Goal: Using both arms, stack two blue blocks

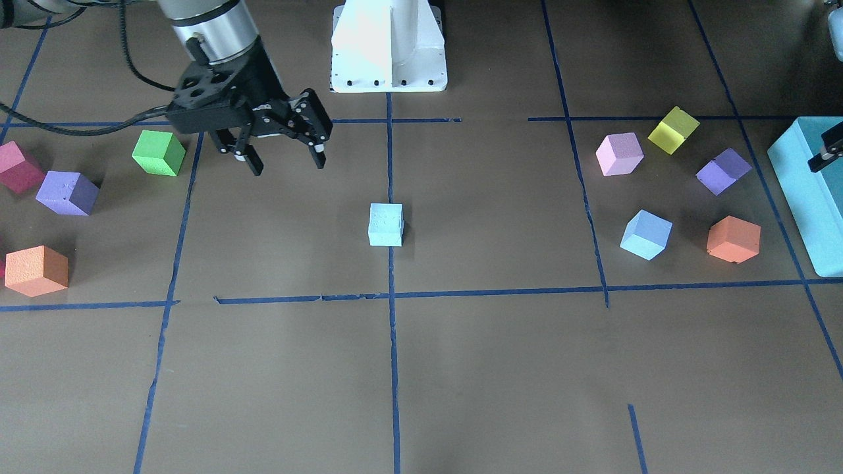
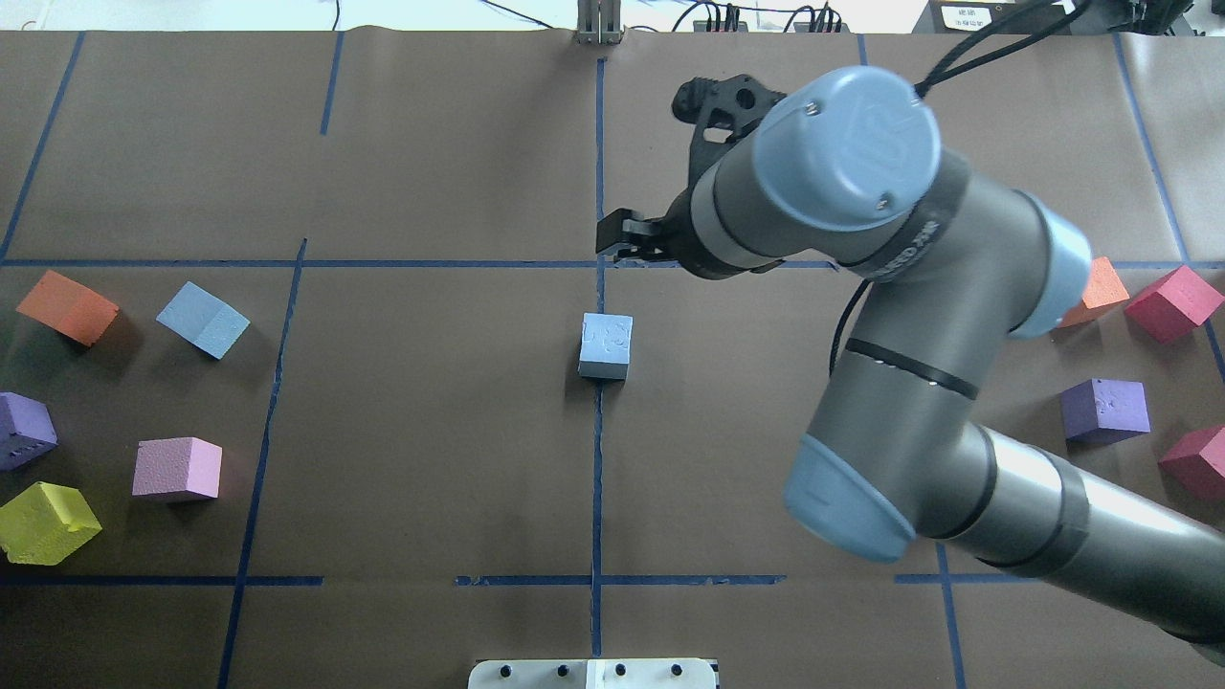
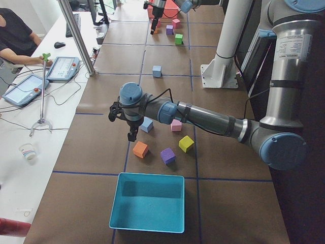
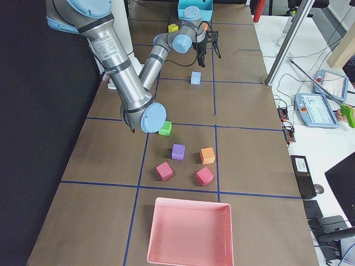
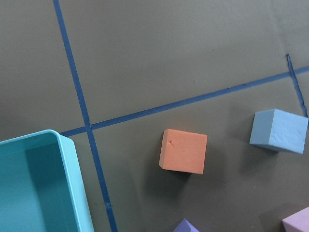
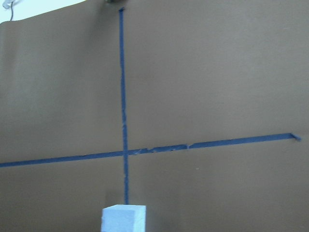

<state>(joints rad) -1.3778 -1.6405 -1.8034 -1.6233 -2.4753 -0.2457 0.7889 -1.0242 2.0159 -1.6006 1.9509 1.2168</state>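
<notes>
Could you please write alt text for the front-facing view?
A pale blue block sits mid-table on a blue tape line; the right tool, open and empty, hangs upper left of it. A second blue block lies right, among other cubes.

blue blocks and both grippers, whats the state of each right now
pale sky-blue foam cube at the centre: resting on the table, alone, unstacked, not gripped
second pale sky-blue foam cube: on the table at the robot's left side, unstacked, not gripped
right gripper: open, empty, above the table
left gripper: open, empty

No readable text — none anywhere
</notes>
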